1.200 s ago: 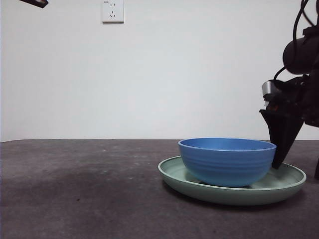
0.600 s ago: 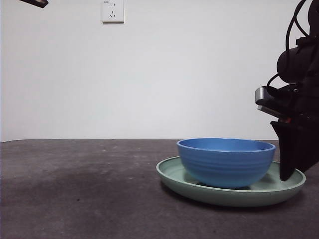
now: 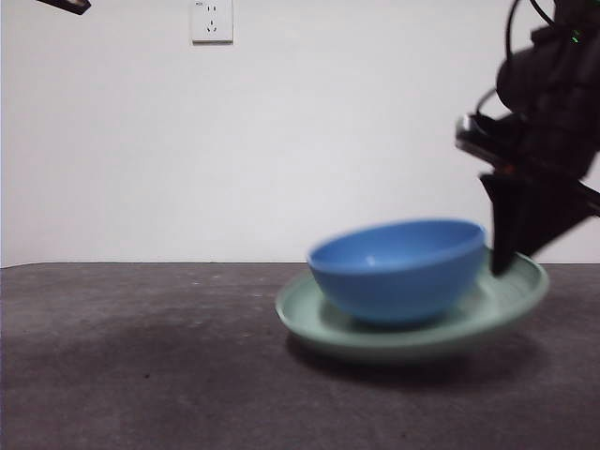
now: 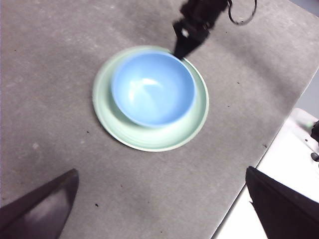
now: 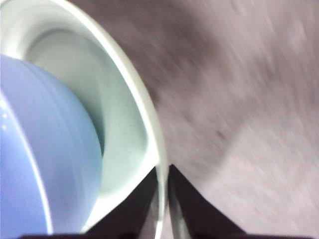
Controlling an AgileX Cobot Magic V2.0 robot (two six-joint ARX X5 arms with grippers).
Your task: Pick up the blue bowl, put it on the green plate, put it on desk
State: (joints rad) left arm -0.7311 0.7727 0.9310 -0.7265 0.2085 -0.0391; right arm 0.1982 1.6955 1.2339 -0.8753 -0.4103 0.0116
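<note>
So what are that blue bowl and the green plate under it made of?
The deep, round blue bowl looks like smooth plastic or melamine: even colour, soft highlights inside. The wide, shallow, pale green plate looks the same, with a duller satin finish and a thin rim. Glazed ceramic cannot be ruled out.

Wall: plain white, evenly lit, running the full width behind the table. Wall socket: white square plate, set high on the wall towards the left. Tabletop: dark grey-brown, matte, with faint paler scuffs and specks. White surface: smooth and pale, just beyond the table's edge, seen in the left wrist view.
</note>
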